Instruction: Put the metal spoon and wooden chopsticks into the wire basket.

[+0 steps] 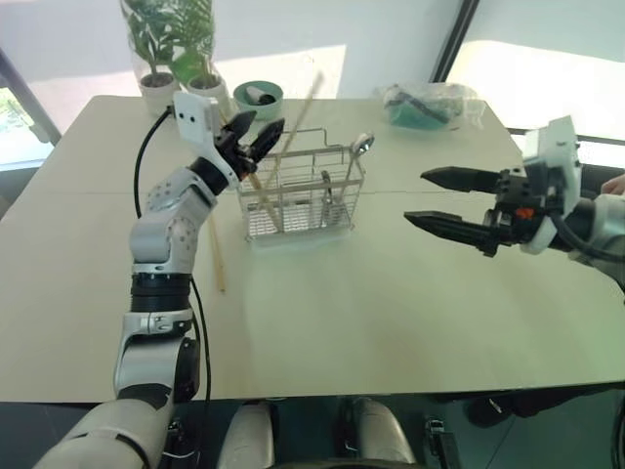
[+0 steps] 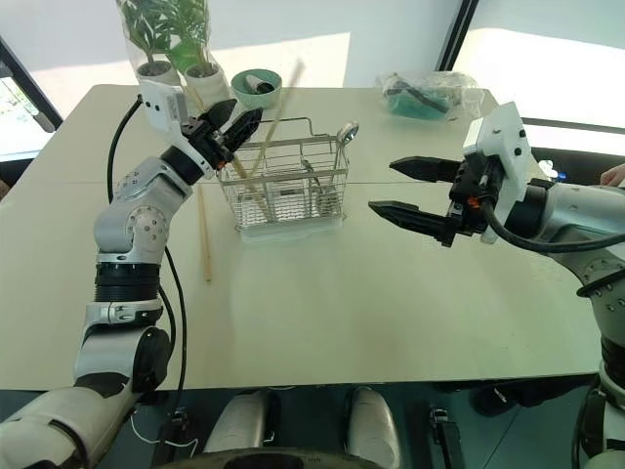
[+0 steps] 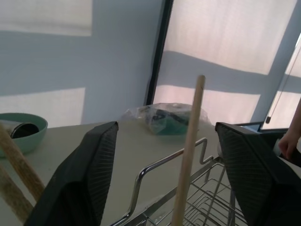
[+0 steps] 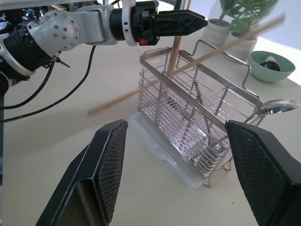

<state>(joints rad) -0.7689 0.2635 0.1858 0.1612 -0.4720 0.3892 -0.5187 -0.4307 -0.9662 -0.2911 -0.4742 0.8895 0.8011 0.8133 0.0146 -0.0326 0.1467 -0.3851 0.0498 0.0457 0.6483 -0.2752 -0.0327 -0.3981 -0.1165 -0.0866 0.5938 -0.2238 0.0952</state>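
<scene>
The wire basket (image 3: 207,197) is cut off by the left wrist view's lower edge, the metal spoon (image 1: 362,144) handle blurs among the wires, and the clear bag (image 1: 430,106) contents stay unreadable.

Both arms are built of silver-grey rounded segments dotted with small screws, joined by black ribbed collars, and a black cable loops along each. The left gripper (image 1: 256,136) and right gripper (image 1: 441,199) have black tapered fingers with cross-hatched inner pads, white box-shaped wrist housings, and a small orange mark at the right wrist.
</scene>
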